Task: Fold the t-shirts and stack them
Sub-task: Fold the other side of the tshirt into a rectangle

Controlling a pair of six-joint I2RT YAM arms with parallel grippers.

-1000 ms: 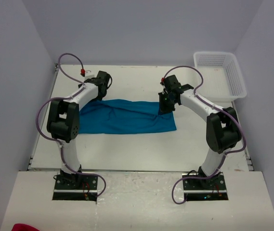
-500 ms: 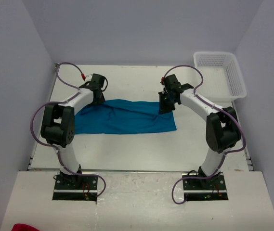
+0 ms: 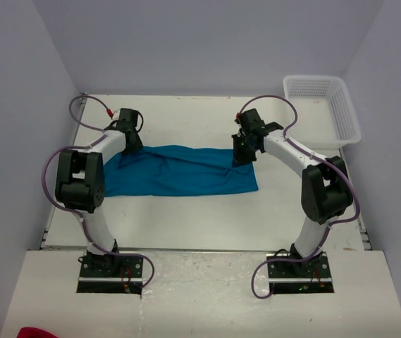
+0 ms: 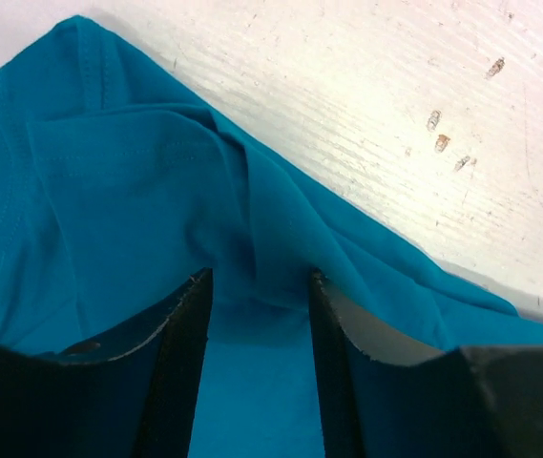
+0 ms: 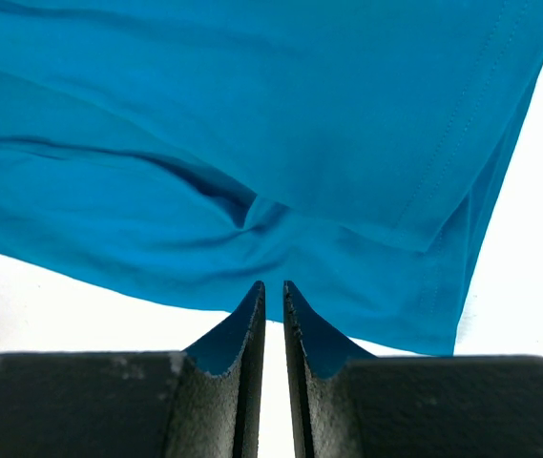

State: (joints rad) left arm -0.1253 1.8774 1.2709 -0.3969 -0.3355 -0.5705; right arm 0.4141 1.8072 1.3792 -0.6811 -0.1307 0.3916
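The t-shirt (image 3: 179, 171) lies flat on the desk (image 3: 186, 222), well left of the basket (image 3: 346, 121). We judge it soft and limp, best taken at its corners: right pincer (image 5: 273, 289) shut and empty above it, left pincer (image 4: 257, 286) apart, straddling a ridge.
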